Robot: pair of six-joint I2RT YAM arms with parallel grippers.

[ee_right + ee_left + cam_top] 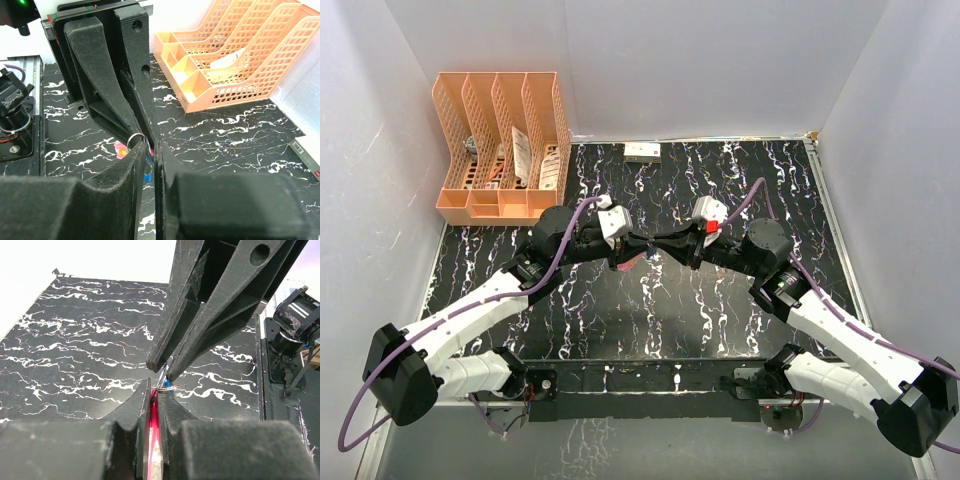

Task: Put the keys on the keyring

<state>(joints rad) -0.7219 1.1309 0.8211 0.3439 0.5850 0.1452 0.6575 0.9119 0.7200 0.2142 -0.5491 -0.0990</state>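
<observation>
In the left wrist view my left gripper (156,390) is shut on the red strap (154,425), which stands on edge between its pads. The thin metal keyring (169,386) sticks out past its tips. My right gripper (151,147) is shut on the blue-headed key (148,167), tip to tip with the left gripper's fingers (107,85). The ring (134,137) and strap (121,149) lie right before it. Blue (170,383) touches the ring. In the top view both grippers (642,246) (668,246) meet above mid-table. I cannot make out the silvery-white key.
An orange file organiser (500,150) stands at the back left, also in the right wrist view (235,55). A small white box (642,151) lies at the back edge. White walls close in the black marbled table (720,320).
</observation>
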